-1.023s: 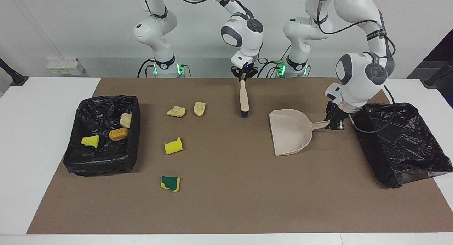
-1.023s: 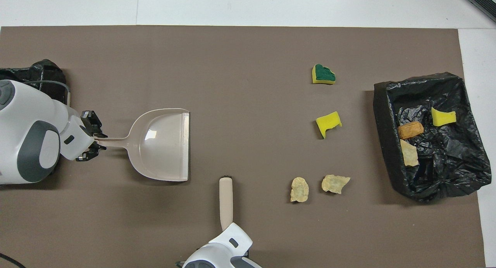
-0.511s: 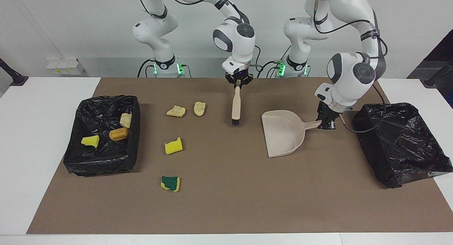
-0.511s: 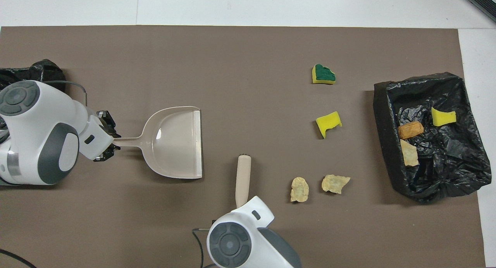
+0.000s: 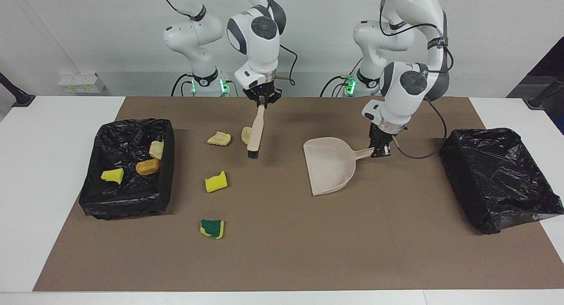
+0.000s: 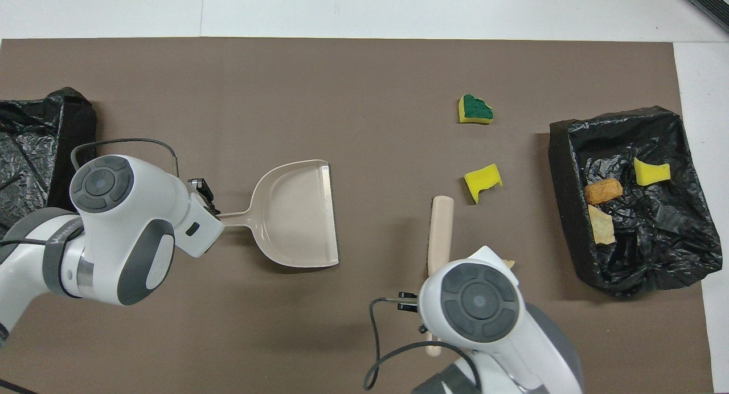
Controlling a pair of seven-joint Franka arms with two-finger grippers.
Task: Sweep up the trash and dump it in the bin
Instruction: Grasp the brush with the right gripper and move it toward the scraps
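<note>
My right gripper (image 5: 262, 103) is shut on the handle of the beige brush (image 5: 255, 131), which hangs bristles down beside two tan bread lumps (image 5: 219, 139) of trash and partly covers one. My left gripper (image 5: 380, 151) is shut on the handle of the beige dustpan (image 5: 328, 166), whose open mouth (image 6: 324, 214) faces the trash. A yellow sponge piece (image 6: 483, 181) and a green-and-yellow sponge (image 6: 475, 109) lie on the mat, farther from the robots. The black-lined bin (image 5: 88, 208) at the right arm's end holds three pieces (image 6: 602, 191).
A second black-lined bin (image 5: 498, 177) stands at the left arm's end of the table. The brown mat (image 5: 286, 252) covers the work area, with white table around it. In the overhead view the right arm's wrist (image 6: 478, 303) hides the bread lumps.
Both arms have moved toward the right arm's end of the table. The brush has come up to the bread lumps and the dustpan has followed to mid-mat. The trash has not moved.
</note>
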